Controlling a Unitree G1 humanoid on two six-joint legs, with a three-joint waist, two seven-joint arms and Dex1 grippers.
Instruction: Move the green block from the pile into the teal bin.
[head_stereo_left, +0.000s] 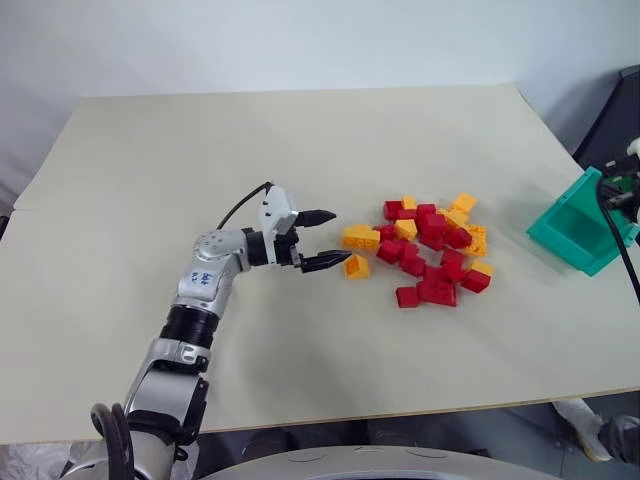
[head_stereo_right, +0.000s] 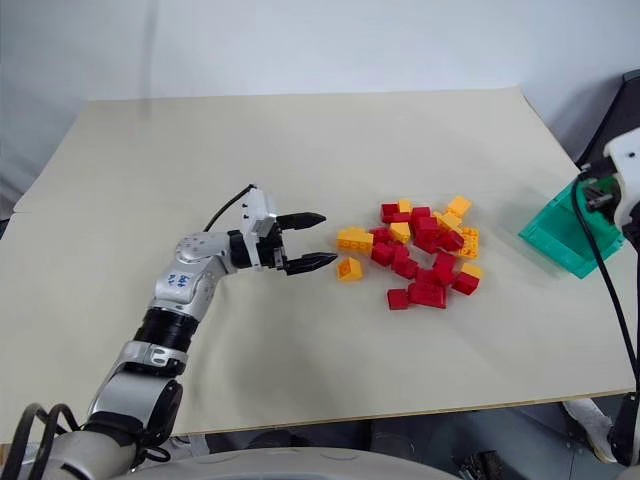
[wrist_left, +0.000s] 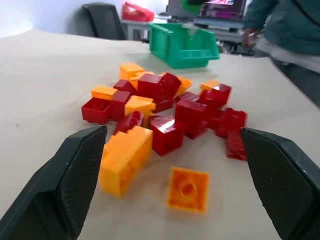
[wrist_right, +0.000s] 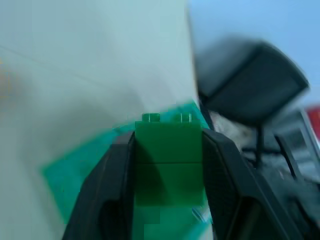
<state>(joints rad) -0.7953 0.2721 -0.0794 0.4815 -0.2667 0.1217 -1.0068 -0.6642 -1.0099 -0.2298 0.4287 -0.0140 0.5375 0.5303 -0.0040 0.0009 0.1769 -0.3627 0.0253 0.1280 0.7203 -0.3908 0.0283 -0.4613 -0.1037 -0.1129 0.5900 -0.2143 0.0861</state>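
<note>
Nearest me, my left gripper (head_stereo_left: 318, 240) hangs low over the surface (head_stereo_left: 200, 170) with its jaws spread wide and nothing between them, aimed level at the near edge of the pile (head_stereo_left: 430, 250). I read that as a waiting pose, close to the bricks without touching them; a lone yellow-orange brick (wrist_left: 188, 189) lies just ahead of its fingers (wrist_left: 75, 175).

Farther out at the right edge, my right gripper (wrist_right: 167, 165) is clamped on the green block (wrist_right: 169, 162), one finger against each side face. So the block is already out of the pile, in the air, carried toward the teal bin (head_stereo_left: 575, 232), which sits well apart from the heap at the surface's right edge. From the wrist camera the bin's teal shows just behind and below the block.

The block stands upright in the grip, studs pointing away from the wrist along the fingers, long axis running the same way. I judge that leaves it ready to drop once over the opening.
</note>
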